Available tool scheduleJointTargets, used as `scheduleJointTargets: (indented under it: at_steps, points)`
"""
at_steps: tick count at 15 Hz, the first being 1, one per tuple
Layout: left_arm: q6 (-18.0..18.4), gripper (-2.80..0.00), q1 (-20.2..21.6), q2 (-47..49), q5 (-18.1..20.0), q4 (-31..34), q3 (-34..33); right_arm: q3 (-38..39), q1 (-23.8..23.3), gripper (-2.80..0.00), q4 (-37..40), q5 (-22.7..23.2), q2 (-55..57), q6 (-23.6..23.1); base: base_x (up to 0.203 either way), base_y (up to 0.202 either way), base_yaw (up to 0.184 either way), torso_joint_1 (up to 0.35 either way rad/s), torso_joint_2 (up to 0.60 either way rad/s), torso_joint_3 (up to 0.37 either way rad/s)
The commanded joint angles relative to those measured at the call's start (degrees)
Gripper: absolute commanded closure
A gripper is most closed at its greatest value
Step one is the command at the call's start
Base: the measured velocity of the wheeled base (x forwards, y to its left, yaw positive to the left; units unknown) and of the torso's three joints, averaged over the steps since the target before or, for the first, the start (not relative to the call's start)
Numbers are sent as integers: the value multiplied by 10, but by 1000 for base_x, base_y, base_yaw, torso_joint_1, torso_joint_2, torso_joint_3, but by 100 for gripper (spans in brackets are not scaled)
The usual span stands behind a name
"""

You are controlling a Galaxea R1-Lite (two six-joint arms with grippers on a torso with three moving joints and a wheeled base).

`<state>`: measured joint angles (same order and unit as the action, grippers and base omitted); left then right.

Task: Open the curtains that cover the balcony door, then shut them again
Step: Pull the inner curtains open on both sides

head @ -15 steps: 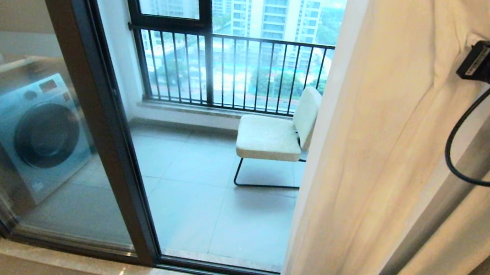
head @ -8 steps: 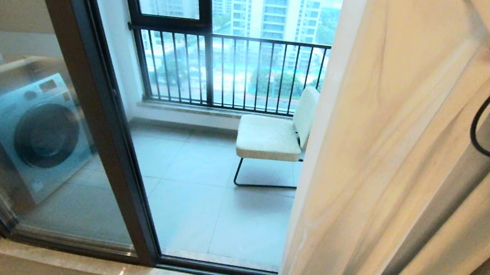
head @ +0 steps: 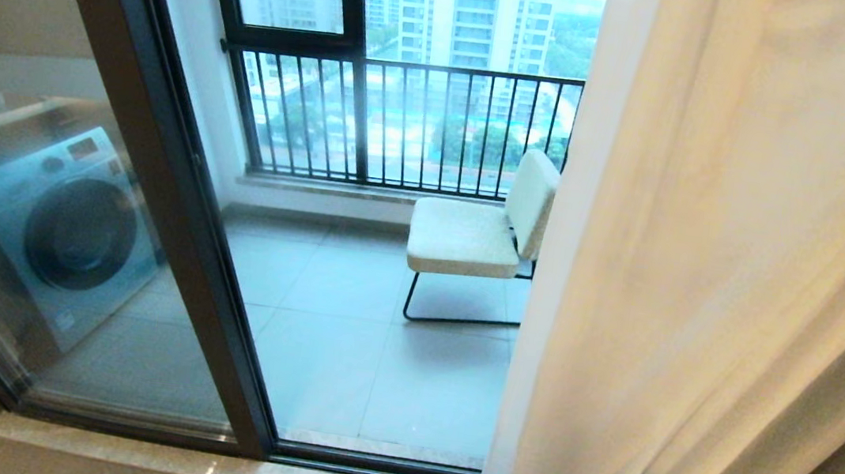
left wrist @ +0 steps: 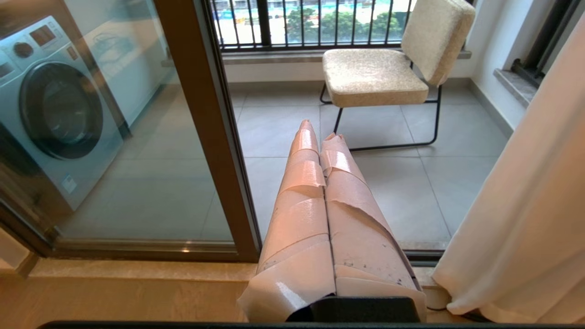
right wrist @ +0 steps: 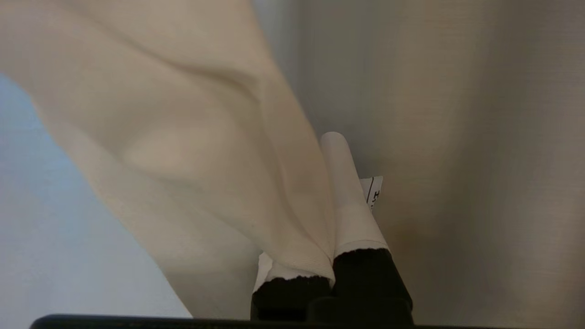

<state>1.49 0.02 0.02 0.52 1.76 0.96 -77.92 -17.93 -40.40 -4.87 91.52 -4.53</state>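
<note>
Over on the left, behind the glass, a grey front-loading washing machine (head: 61, 228). Next, the tall glass balcony door in its thick dark frame (head: 182, 186) stands uncovered, well ahead of the left gripper (left wrist: 320, 137), whose tape-wrapped fingers (left wrist: 301, 192) are pressed together on nothing, pointing out at the tiled balcony. Straight beyond those fingertips, a cream cushioned chair on thin black legs (left wrist: 379, 73). Further right, the heavy cream pleated curtains (head: 717, 302) hang bunched at the door's right side. In the right wrist view, the right gripper (right wrist: 340, 151) is clamped on a fold of that cream cloth, fabric draped over one finger.
</note>
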Motion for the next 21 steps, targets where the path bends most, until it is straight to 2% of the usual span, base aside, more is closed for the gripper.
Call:
scheduleJointTargets:
  at_steps: [1,4,10,16,21]
  points:
    - [0,0,0,0,0,0,0,-3,-78,0,-3,6,10,6,0,0,0,0,0,0]
    - [0,0,0,0,0,0,0,-17,-170,0,-5,11,35,13,0,0,0,0,0,0]
    - [0,0,0,0,0,0,0,-86,-324,0,-6,11,121,19,0,0,0,0,0,0]
    - [0,0,0,0,0,0,0,-145,-405,0,-11,11,193,21,0,0,0,0,0,0]
    - [0,0,0,0,0,0,0,-162,-421,0,-24,11,225,18,0,0,0,0,0,0]
